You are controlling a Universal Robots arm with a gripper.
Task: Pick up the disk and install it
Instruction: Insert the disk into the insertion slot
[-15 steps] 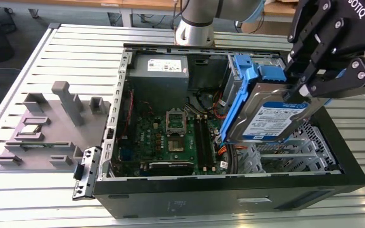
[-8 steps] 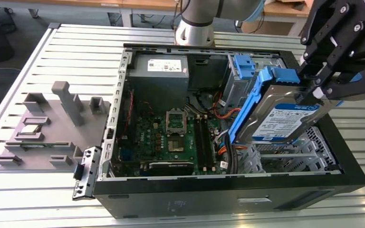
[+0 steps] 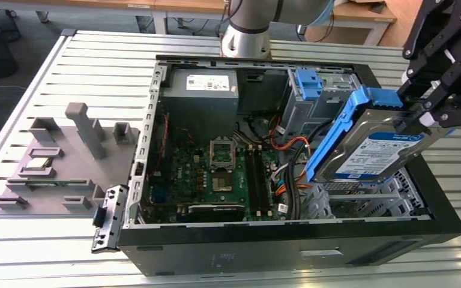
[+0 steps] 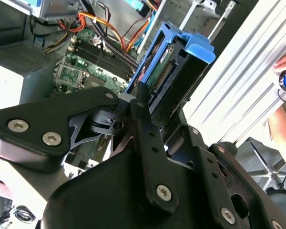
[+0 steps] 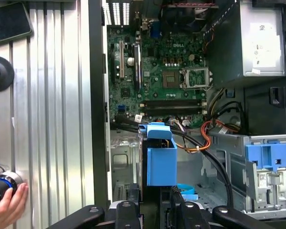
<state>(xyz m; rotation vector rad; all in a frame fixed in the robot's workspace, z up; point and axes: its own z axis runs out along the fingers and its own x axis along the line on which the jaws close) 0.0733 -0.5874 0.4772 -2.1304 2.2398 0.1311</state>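
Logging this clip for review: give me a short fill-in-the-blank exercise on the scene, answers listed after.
1. The pincer grips the disk, whose plastic caddy is ____ in colour.
2. The disk hangs tilted over the computer case, which lies ____, its motherboard exposed.
3. The fixture on the exterior view's left of the case is ____ in colour.
Missing words: blue; open; grey.
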